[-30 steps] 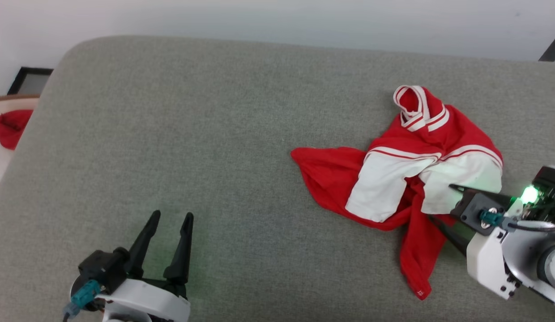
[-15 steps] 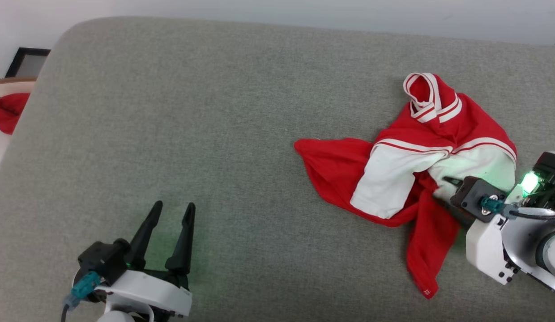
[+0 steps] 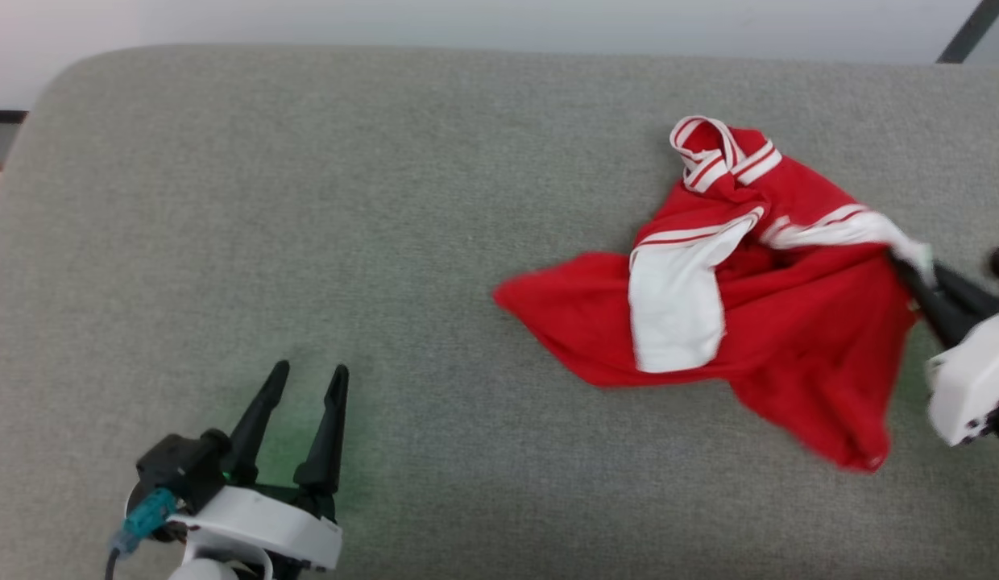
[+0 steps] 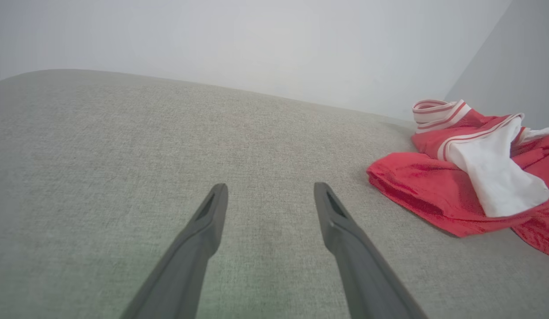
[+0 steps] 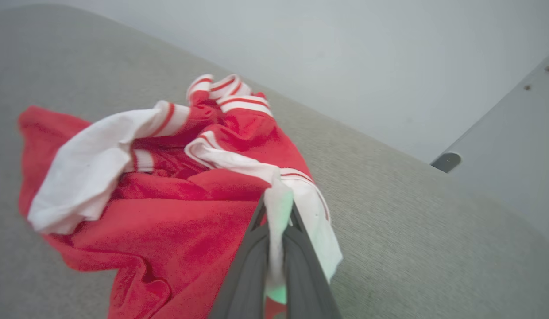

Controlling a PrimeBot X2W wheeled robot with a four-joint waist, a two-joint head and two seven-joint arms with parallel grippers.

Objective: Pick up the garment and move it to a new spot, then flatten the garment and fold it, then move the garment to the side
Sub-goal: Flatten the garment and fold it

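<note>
Well forward of the grey cushion's [image 3: 387, 185] back-left corner, the left gripper [image 3: 310, 370] hovers with its 2 fingers spread wide, holding nothing. Toward the right edge the red garment [image 3: 789, 322] sits crumpled, a white sleeve pinched between the right gripper's [image 3: 912, 272] closed fingers

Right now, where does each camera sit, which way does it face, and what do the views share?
Head view: on the head, facing down at the grey cushion; left gripper lower left, right gripper right edge.
Left wrist view: left wrist, along its open fingers across the cushion.
Right wrist view: right wrist, along fingers shut on the white sleeve.
Shared: all show the red jersey T-shirt.
</note>
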